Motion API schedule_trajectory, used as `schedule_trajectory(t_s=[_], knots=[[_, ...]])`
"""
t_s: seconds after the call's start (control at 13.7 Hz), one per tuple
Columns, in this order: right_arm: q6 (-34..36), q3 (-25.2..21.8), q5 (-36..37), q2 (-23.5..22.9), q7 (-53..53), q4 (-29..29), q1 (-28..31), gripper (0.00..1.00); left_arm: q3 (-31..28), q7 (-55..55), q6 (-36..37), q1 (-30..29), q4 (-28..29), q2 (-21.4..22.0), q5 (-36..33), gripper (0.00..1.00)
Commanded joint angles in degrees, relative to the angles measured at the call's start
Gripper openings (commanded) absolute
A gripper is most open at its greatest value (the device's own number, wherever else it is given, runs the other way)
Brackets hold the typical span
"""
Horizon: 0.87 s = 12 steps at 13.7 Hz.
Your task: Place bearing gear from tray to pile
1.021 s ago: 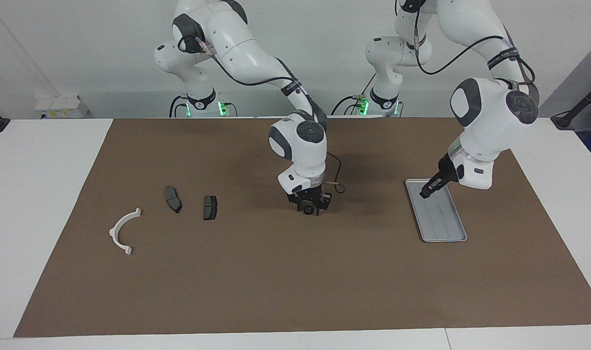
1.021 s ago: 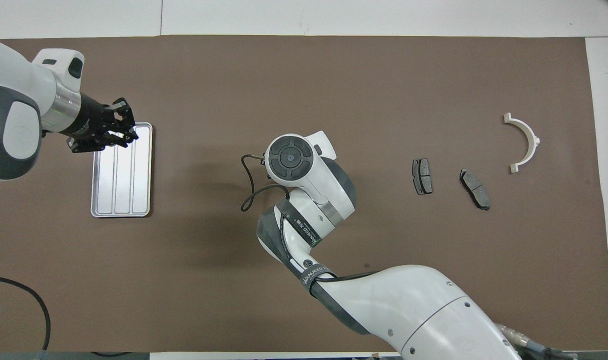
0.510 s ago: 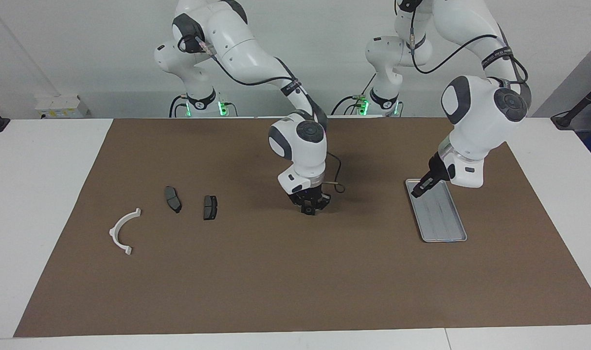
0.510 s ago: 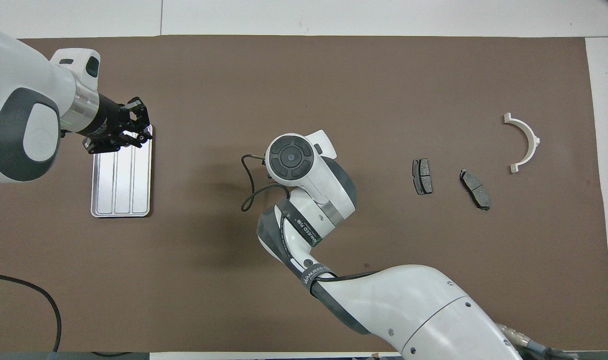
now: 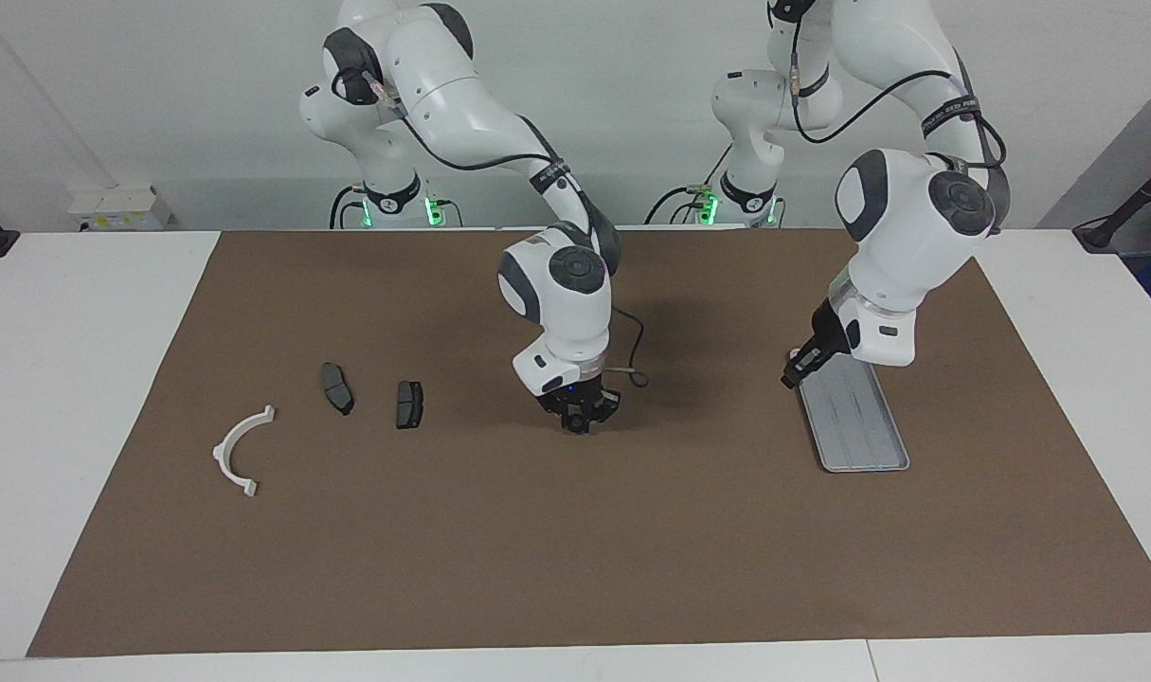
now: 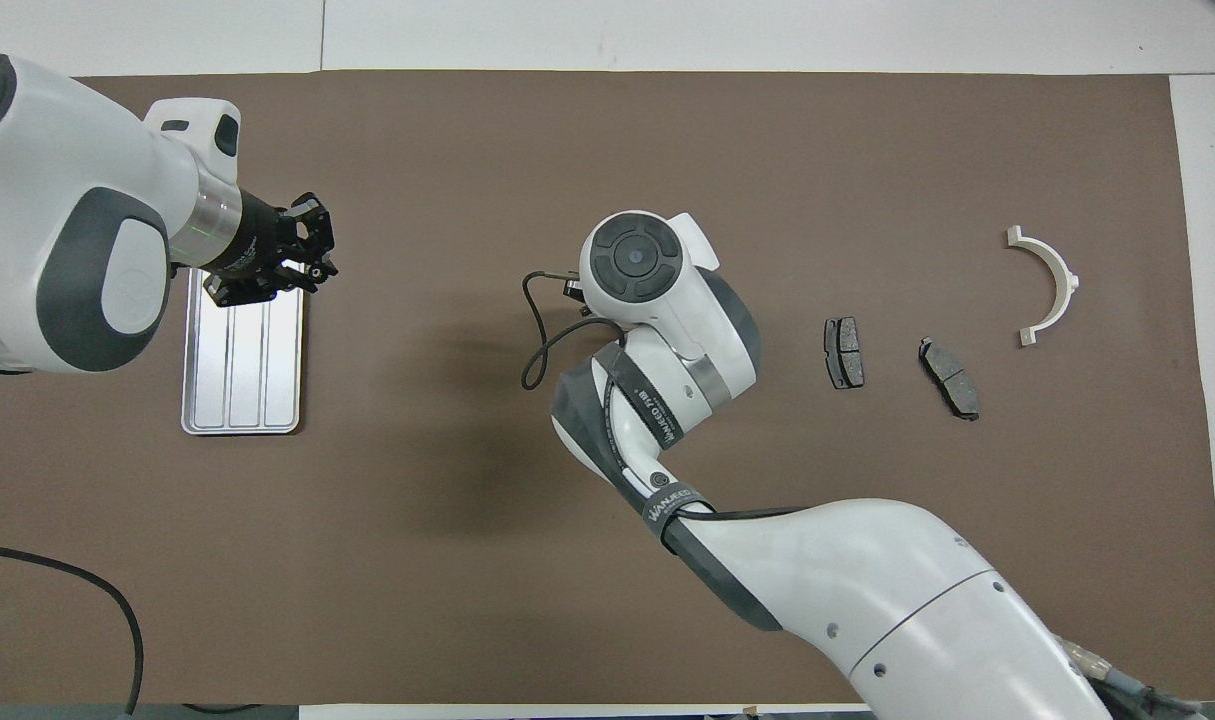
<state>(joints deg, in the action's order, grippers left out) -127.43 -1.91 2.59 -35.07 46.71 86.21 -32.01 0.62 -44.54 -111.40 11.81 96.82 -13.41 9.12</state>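
Note:
My right gripper hangs low over the brown mat near the table's middle, shut on a small dark round bearing gear. In the overhead view its wrist hides the fingers and the gear. The silver ridged tray lies toward the left arm's end, and also shows in the overhead view. My left gripper is shut on something small over the tray's corner that is nearest the robots and the table's middle. The pile is a white semicircular bracket and two dark pads.
The brown mat covers most of the white table. In the overhead view the bracket and the pads lie toward the right arm's end. A thin cable loops from the right wrist.
My right gripper has closed on the gear and moved a little toward the pile. My left gripper has drifted from over the tray's end toward the table's middle, to over the tray's corner.

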Motion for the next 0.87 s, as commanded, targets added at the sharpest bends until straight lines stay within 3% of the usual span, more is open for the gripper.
schedule_trajectory(t_s=[0.0, 0.36, 0.51, 0.66, 0.8], knots=[[2.35, 0.41, -0.13, 3.42, -8.18, -0.52, 5.01, 0.00, -0.70, -4.58, -3.39, 4.62, 1.53, 0.93, 0.81, 0.00], [7.98, 0.76, -1.01, 9.22, -30.94, -0.96, 19.77, 0.00, -0.88, -17.74, -6.63, 15.59, 1.00, -1.26, -3.21, 0.00], [8.85, 0.85, -1.36, 10.19, -41.03, -0.96, 25.65, 0.00, -0.97, -22.33, -8.83, 21.56, -0.05, -5.55, -3.67, 0.00], [10.26, 0.85, -1.54, 10.72, -49.74, -0.35, 30.93, 0.00, -1.06, -25.85, -9.45, 25.27, -5.82, -12.22, -3.93, 0.00], [9.92, 0.85, -1.54, 10.81, -55.21, 0.97, 36.12, 0.00, -0.97, -26.12, -9.62, 27.03, -7.17, -13.92, -6.21, 0.00]])
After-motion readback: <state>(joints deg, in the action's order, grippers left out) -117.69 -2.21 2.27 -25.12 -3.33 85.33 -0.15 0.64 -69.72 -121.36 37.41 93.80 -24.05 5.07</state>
